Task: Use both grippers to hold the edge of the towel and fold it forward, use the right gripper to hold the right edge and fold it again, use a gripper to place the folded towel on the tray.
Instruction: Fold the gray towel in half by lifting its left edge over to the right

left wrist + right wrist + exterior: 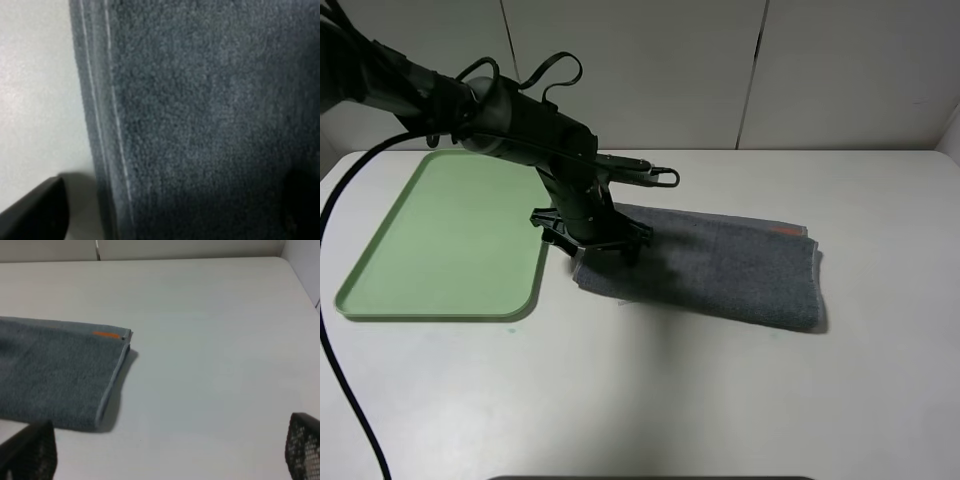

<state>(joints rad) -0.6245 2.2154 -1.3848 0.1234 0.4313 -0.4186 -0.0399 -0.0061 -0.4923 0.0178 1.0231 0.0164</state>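
Towel (720,265), folded: judged soft, limp, light. Left hand (595,243), jaws apart, straddles its stitched end hem (102,125), the likely grip site; right hand (167,452) gapes empty.

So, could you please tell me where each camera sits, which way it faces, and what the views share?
Exterior high: mounted high, facing down on the white table: light green plastic tray, folded dark grey terry towel, left gripper at its left end.
Left wrist: on the left arm, close above the towel's hem; two black fingertips show.
Right wrist: on the right arm, well above the table, facing the towel's orange-marked end; two fingertips show.
Shared: all see the towel.
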